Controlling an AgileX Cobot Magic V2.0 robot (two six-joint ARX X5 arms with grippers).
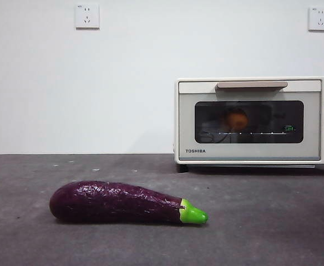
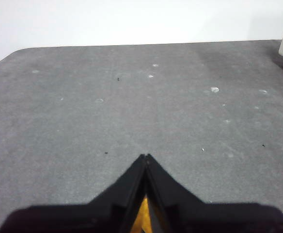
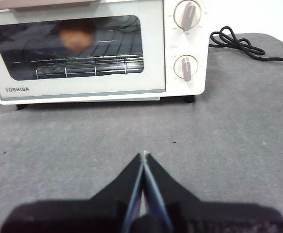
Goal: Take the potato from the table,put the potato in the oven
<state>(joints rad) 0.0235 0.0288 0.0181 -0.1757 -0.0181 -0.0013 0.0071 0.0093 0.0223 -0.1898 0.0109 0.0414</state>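
The cream-white Toshiba oven (image 1: pixel 251 122) stands at the back right of the dark grey table (image 1: pixel 262 221) with its door closed. Through the dark glass the orange-brown potato (image 1: pixel 237 119) shows on the wire rack, also seen as the potato (image 3: pixel 76 34) in the right wrist view behind the oven (image 3: pixel 98 92) door. My right gripper (image 3: pixel 143 155) is shut and empty, held over the table a short way in front of the oven. My left gripper (image 2: pixel 145 157) is shut with nothing in it, over bare table (image 2: pixel 107 111) to the oven's left.
A long purple eggplant (image 1: pixel 123 203) with a green stem lies on the table at the front left. A black power cord (image 3: pixel 243 46) trails beside the oven's knob side. Two wall sockets (image 1: pixel 87 16) sit on the white wall behind.
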